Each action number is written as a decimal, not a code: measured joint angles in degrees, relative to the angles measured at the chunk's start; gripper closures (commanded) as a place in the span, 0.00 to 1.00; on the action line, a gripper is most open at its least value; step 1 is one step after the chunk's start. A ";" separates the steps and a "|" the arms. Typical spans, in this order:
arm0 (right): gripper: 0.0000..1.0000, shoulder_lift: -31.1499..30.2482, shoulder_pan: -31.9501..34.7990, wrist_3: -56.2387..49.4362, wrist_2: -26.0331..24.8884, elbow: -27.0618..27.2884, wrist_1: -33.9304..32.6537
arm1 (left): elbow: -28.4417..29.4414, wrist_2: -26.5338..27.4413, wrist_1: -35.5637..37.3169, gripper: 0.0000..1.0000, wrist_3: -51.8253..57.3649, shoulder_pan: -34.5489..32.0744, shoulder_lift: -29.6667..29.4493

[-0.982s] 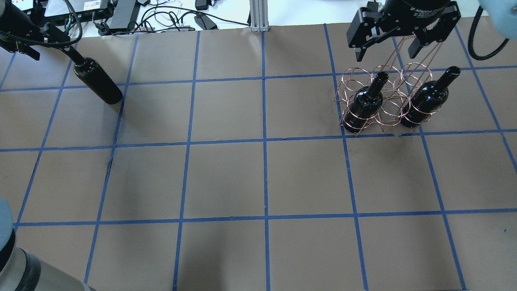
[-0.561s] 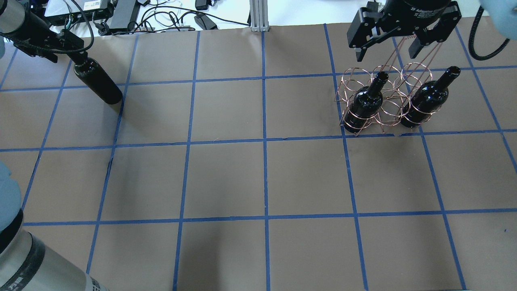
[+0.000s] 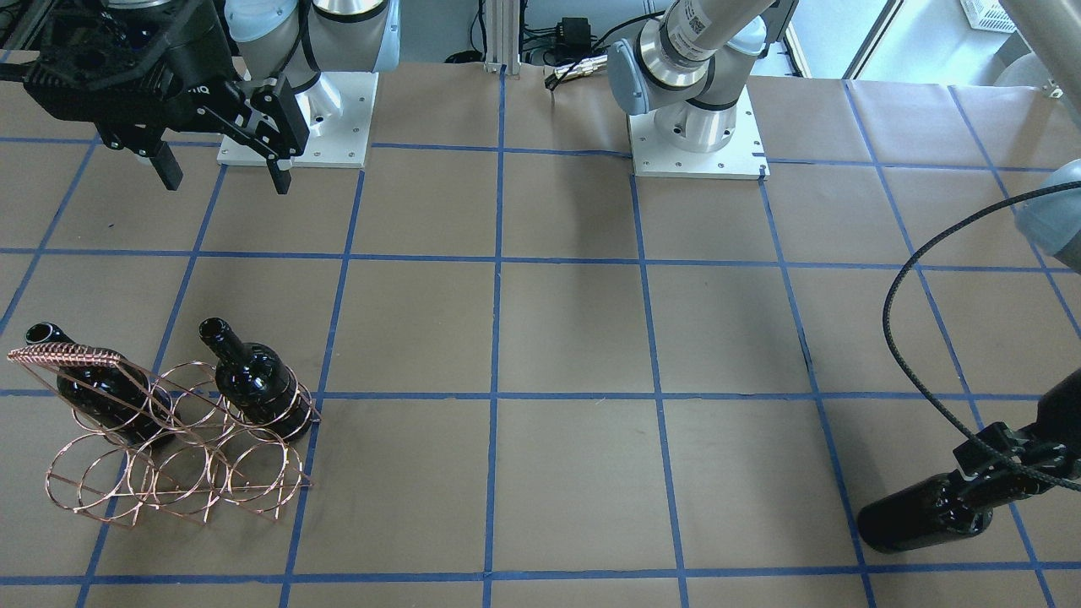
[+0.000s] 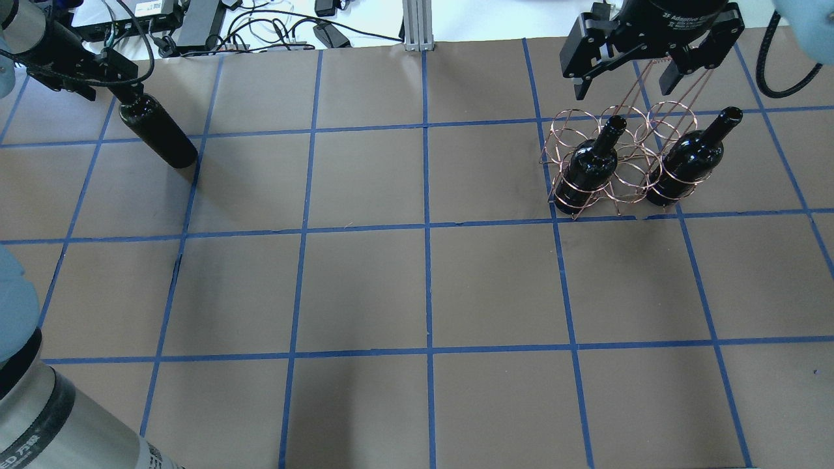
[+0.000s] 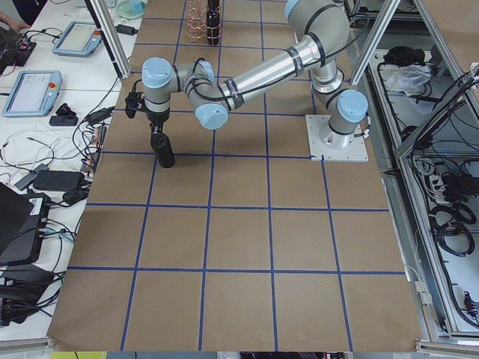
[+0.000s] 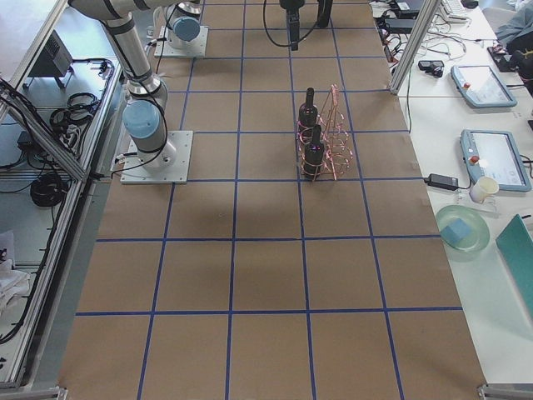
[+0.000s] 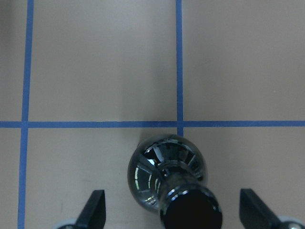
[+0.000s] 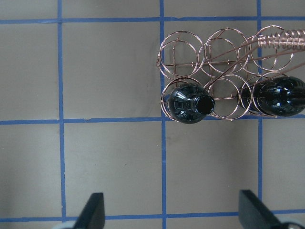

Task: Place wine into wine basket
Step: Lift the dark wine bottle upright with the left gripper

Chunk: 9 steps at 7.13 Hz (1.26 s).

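From overhead you cannot judge the left pincer (image 7: 172, 213), since its arm hides the fingers. Its wrist camera settles it: the fingers (image 7: 94, 209) are spread either side of the neck of the wine (image 7: 164, 171), touching neither side. That bottle stands on the tabletop (image 4: 365, 286) at the far left, well apart from the wine basket (image 8: 224, 76) at the far right. The right pincer (image 4: 621, 91) hangs spread above the basket. Its camera shows two bottles (image 8: 188, 102) in the end rings of one row.
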 measured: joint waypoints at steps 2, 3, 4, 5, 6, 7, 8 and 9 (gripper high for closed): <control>0.00 0.00 0.00 0.02 0.06 0.03 -0.06 | 1.09 1.12 -1.20 0.00 0.16 -0.22 -0.28; 0.00 0.00 0.00 0.02 0.07 0.04 -0.07 | 1.57 1.90 -1.71 0.00 0.63 -0.54 -0.37; 0.00 0.00 0.00 0.02 0.07 0.02 -0.07 | 1.98 2.42 -2.09 0.01 1.40 -0.85 -0.49; 0.00 0.00 0.00 0.02 0.07 0.01 -0.07 | 2.33 2.69 -2.18 0.04 2.63 -1.08 -0.80; 0.00 0.00 0.00 0.02 0.07 0.01 -0.07 | 2.76 3.07 -2.07 0.09 4.38 -1.29 -1.30; 0.00 0.00 0.00 0.01 0.05 0.02 -0.07 | 3.21 3.59 -1.90 0.11 5.57 -1.40 -1.74; 0.00 0.00 0.00 0.00 0.01 0.03 -0.09 | 3.51 3.86 -1.73 0.17 6.12 -1.46 -1.99; 0.00 0.01 0.00 0.06 -0.01 0.03 -0.15 | 3.81 3.93 -1.59 0.27 6.38 -1.48 -2.12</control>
